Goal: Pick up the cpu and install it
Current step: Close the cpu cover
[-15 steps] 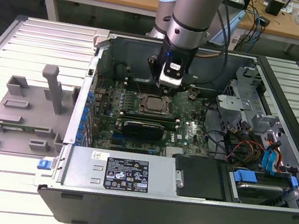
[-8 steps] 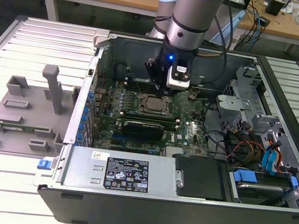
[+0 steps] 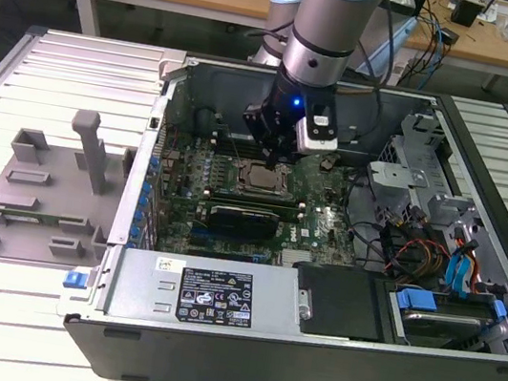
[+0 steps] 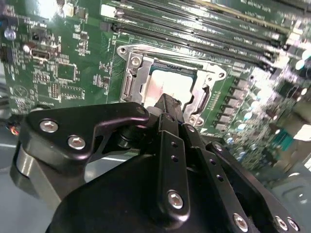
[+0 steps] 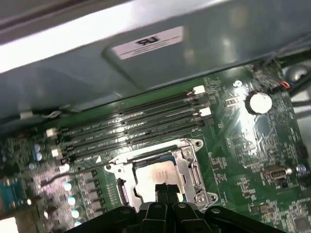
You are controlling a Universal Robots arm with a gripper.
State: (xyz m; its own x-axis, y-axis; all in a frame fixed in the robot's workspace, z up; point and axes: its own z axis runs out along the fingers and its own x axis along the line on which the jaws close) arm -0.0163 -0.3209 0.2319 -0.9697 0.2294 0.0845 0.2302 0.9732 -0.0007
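Note:
The cpu (image 3: 264,179) lies flat inside the metal-framed socket (image 3: 241,181) on the green motherboard (image 3: 316,225) of an open computer case. In both wrist views its silver-white top (image 4: 163,85) (image 5: 154,172) shows inside the socket frame (image 4: 132,73) (image 5: 193,165). My gripper (image 3: 274,160) hangs just above the socket. Its black fingertips (image 4: 167,104) (image 5: 167,190) are pressed together over the cpu, shut with nothing between them. Part of the chip is hidden behind the fingers.
Memory slots (image 5: 136,127) run beside the socket, next to the case wall (image 5: 146,63). A black card (image 3: 245,216) sits in front of the socket. Cables (image 3: 409,246) and drive bays (image 3: 446,318) fill the exterior view's right. A grey fixture (image 3: 42,186) stands left of the case.

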